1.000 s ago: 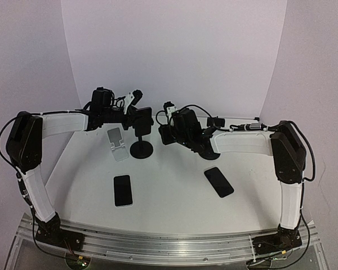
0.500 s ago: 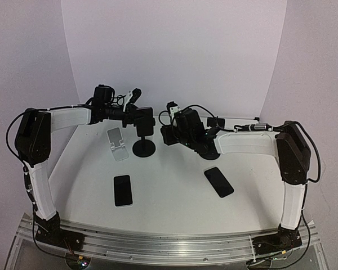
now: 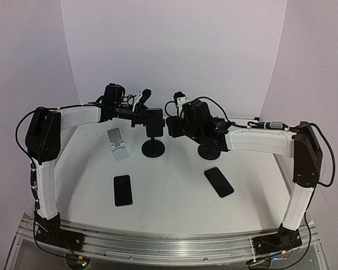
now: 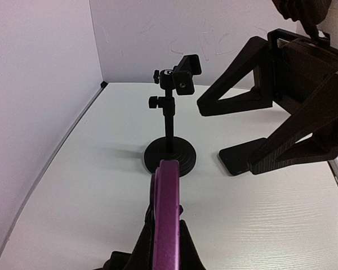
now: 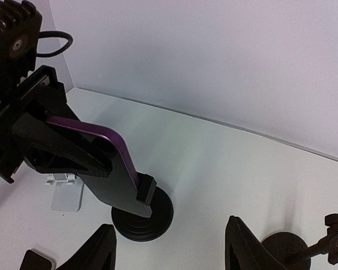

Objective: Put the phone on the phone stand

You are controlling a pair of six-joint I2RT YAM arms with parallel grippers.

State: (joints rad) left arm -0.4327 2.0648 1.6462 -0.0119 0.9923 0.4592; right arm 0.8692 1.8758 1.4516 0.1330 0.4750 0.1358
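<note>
My left gripper [image 3: 143, 115] is shut on a purple-cased phone [image 3: 154, 120] and holds it tilted on edge. In the right wrist view the phone [image 5: 110, 174] has its lower end in the clamp of a black round-based stand [image 5: 144, 217], which also shows in the top view [image 3: 154, 148]. In the left wrist view the phone's purple edge [image 4: 168, 214] sits between my fingers. My right gripper [image 3: 172, 125] is open and empty just right of the phone, its fingers [image 5: 100, 247] up near the stand's clamp.
A second black stand [image 3: 209, 149] with a clamp head [image 4: 185, 72] stands under my right arm. A white folding stand [image 3: 118, 144] is left of the black one. Two dark phones lie flat nearer the front [image 3: 122, 190] [image 3: 218, 181].
Both grippers have moved right. The held phone and the black stand under it have shifted right, away from the white stand. The right gripper has also risen a little.
</note>
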